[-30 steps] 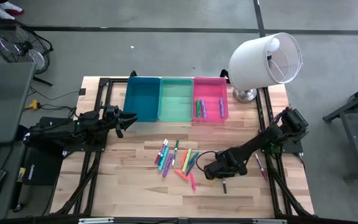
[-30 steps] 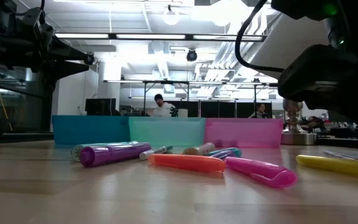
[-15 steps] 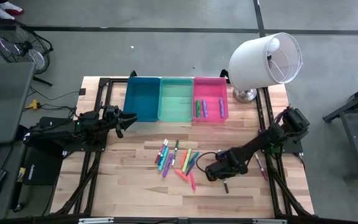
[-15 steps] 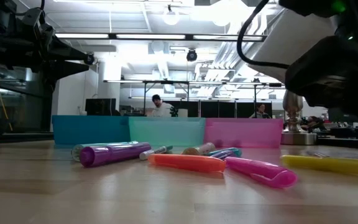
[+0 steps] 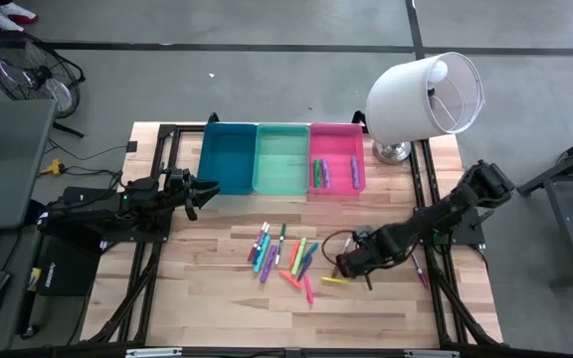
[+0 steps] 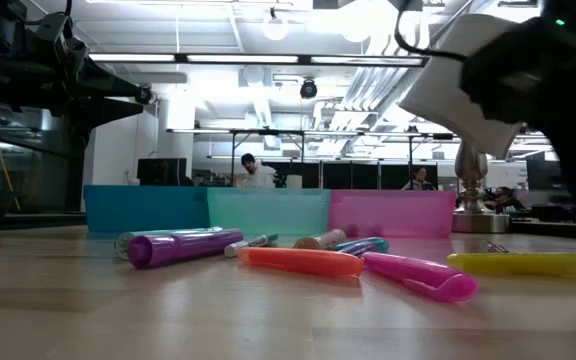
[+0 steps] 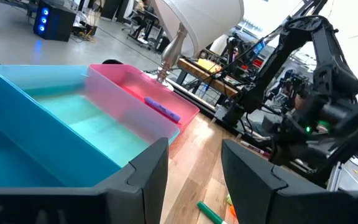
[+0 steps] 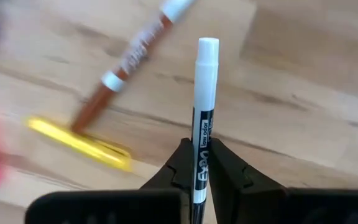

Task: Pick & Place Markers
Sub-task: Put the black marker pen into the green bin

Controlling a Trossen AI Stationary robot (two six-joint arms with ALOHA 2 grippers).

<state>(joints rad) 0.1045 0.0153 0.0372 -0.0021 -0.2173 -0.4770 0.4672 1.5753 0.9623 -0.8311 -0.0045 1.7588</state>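
In the high view a large white lamp (image 5: 428, 94) is standing at the upper right corner of the table (image 5: 197, 298), just right of the pink bin (image 5: 336, 159), which is lining up with the mint green bin (image 5: 281, 159) and the blue bin (image 5: 227, 157) along the upper edge; a few markers are lying inside the pink bin. The loose markers (image 5: 282, 254) are crowding the centre of the frame, leaving bare wood along the lower edge and at the lower left. The right gripper (image 5: 358, 267) is sitting right of the pile, its fingers (image 8: 185, 163) clamping together on a white marker (image 8: 202, 112) with a black label, which is pointing out past them above the wood. A yellow marker (image 5: 334, 281) is lying just below the gripper, and a brown-and-white marker (image 8: 129, 59) is lying on the wood beside it. The left gripper (image 5: 203, 189) is waiting at centre left, near the blue bin's lower left corner, its fingers (image 7: 148, 168) standing apart and empty. Compared with a second ago, the right arm is rising, its elbow lifting outward, and the dark marker that lay below the gripper is gone from the wood.
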